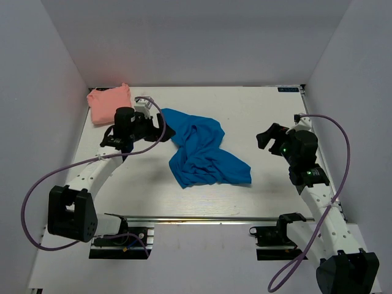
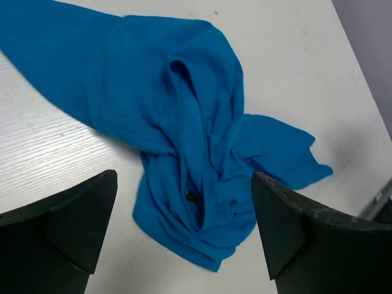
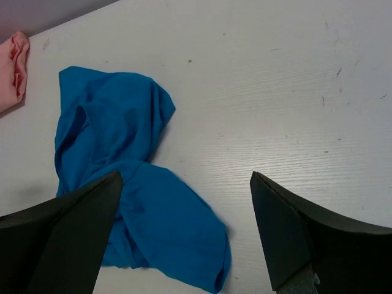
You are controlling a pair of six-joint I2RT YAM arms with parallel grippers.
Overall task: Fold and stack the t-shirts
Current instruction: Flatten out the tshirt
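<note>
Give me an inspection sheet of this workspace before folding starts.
Surface: white table, faint scuff marks.
Job's things: blue t-shirt crumpled mid-table, unfolded; pink t-shirt folded in the far left corner, apart from it.
Clutter: nothing seen.
Grippers: left gripper open, empty, at the blue shirt's left edge; right gripper open, empty, over the table to its right.
Cables: purple cables, one looping along each arm.
Surroundings: plain white walls on three sides.

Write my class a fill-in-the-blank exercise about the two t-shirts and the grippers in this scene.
1. The crumpled t-shirt in the middle is ____ in colour.
2. The folded pink t-shirt lies at the far ____ corner of the table.
3. The left gripper and the right gripper both stand ____, holding nothing.
Missing words: blue; left; open.
</note>
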